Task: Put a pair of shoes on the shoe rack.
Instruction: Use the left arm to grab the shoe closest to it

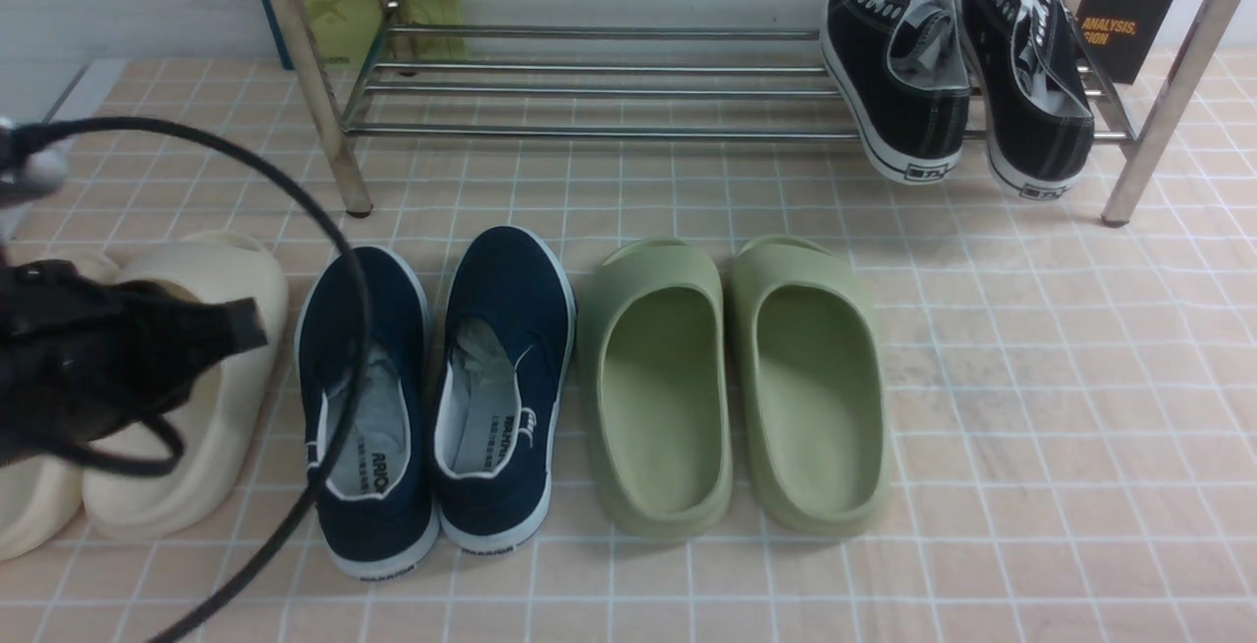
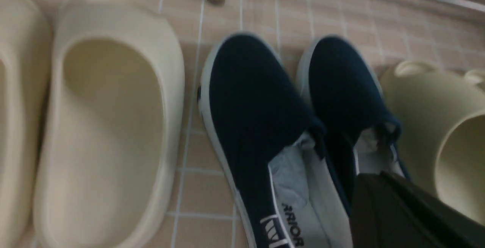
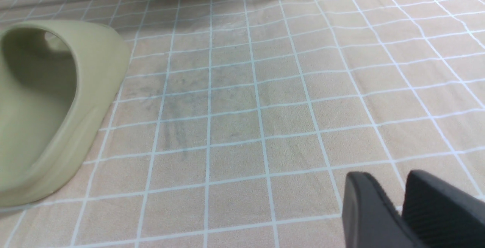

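The pair of shoes stands side by side on the tiled floor, toes toward the shoe rack (image 1: 609, 83): the left navy slip-on (image 1: 368, 407) and the right one (image 1: 506, 378). The left wrist view shows both from close by, left shoe (image 2: 250, 104) and right shoe (image 2: 341, 85). My left gripper (image 1: 250, 321) hangs above the cream slide to the left of the pair. Its dark fingers (image 2: 373, 178) are pressed together and hold nothing. My right gripper (image 3: 403, 181) shows only in its wrist view, low over bare tiles, jaws slightly apart and empty.
Two black lace-up sneakers (image 1: 903, 74) lean on the rack's lower right bars. Green slides (image 1: 658, 378) lie right of the navy pair, cream slides (image 1: 196, 378) left of it. A black cable (image 1: 324, 231) loops across the left navy shoe. A rack leg (image 1: 344, 162) stands just behind the pair.
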Available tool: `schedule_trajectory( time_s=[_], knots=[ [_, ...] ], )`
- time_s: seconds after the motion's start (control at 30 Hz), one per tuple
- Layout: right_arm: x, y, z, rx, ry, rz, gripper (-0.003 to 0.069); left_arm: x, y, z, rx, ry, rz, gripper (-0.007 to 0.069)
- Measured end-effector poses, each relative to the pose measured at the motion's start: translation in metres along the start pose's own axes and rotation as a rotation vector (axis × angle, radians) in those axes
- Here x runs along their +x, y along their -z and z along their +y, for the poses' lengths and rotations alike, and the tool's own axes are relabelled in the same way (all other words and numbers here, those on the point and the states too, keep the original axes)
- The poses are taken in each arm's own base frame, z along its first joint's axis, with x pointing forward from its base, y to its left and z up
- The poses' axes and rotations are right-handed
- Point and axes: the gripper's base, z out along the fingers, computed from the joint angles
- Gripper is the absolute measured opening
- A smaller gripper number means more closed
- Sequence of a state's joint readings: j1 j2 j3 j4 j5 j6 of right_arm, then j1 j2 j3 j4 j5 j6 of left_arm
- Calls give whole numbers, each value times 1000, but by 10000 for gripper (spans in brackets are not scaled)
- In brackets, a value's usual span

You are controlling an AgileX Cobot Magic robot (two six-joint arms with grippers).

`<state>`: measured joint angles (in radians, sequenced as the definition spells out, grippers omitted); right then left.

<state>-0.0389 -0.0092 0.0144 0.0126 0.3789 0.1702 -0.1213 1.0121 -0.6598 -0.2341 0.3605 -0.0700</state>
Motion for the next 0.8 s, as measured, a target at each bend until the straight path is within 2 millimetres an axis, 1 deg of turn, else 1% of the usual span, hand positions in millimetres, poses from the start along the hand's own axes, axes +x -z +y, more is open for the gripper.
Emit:
schedule_trajectory(
  time_s=[0.03, 0.13, 0.17, 0.27, 0.33, 0.37, 0.43, 0.5, 0.53, 0.6, 0.63, 0.67, 0.7, 0.73, 0.77, 0.8],
  knots=[
    [0, 0, 0, 0, 0, 0, 170, 0, -18, 1, -17, 12, 83, 41],
    [0, 0, 0, 0, 0, 0, 175, 0, -55, 2, -49, 23, 268, 138],
    [0, 0, 0, 0, 0, 0, 176, 2, -69, 3, -61, 16, 350, 193],
    [0, 0, 0, 0, 0, 0, 181, 5, -100, 5, -84, -9, 507, 332],
    [0, 0, 0, 0, 0, 0, 185, 8, -121, 7, -96, -10, 612, 412],
    [0, 0, 0, 0, 0, 0, 186, 10, -130, 8, -101, -14, 661, 436],
    [0, 0, 0, 0, 0, 0, 188, 14, -146, 9, -110, -27, 742, 449],
    [0, 0, 0, 0, 0, 0, 192, 20, -160, 12, -121, -44, 810, 423],
    [0, 0, 0, 0, 0, 0, 193, 20, -164, 12, -121, -40, 830, 388],
    [0, 0, 0, 0, 0, 0, 196, 18, -165, 11, -121, -45, 837, 345],
    [0, 0, 0, 0, 0, 0, 198, 15, -164, 11, -125, -59, 839, 250],
    [0, 0, 0, 0, 0, 0, 199, 15, -164, 11, -127, -61, 841, 240],
    [0, 0, 0, 0, 0, 0, 200, 10, -161, 11, -133, -82, 824, 169],
    [0, 0, 0, 0, 0, 0, 200, 8, -159, 11, -134, -87, 816, 148],
    [0, 0, 0, 0, 0, 0, 202, -2, -151, 9, -142, -116, 772, 85],
    [0, 0, 0, 0, 0, 0, 203, -10, -143, 7, -143, -126, 744, 64]
  ],
)
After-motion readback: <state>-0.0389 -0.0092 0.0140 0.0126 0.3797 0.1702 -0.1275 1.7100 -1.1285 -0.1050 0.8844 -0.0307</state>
